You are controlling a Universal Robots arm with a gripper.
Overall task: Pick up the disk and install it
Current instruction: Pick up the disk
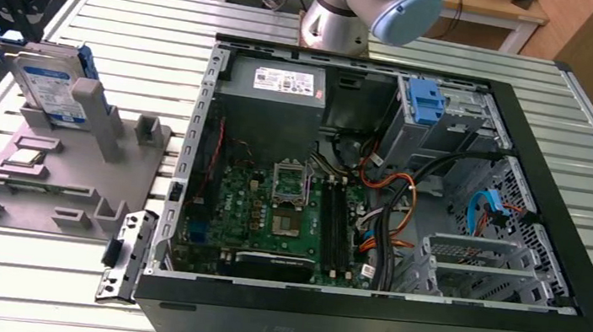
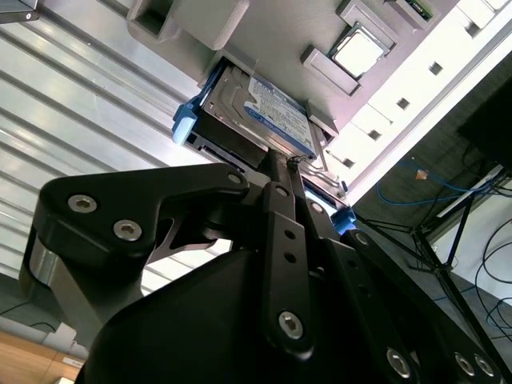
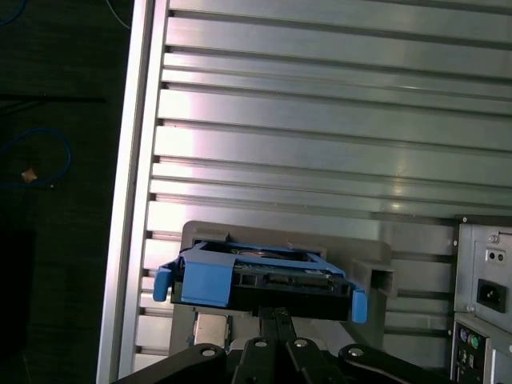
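Observation:
The disk stands on edge in a slot of the grey holder at the exterior view's left. It is silver with a white and blue label and blue side rails. In the second wrist view the disk lies just beyond my gripper, whose two black fingers are pressed together with nothing between them. In the first wrist view the gripper points at the middle of the disk's connector edge, and I cannot tell whether it touches.
An open computer case fills the middle and right of the slatted metal table, with a grey power supply and a blue latch at its back. A small chip rests on the holder. A black bracket lies by the case.

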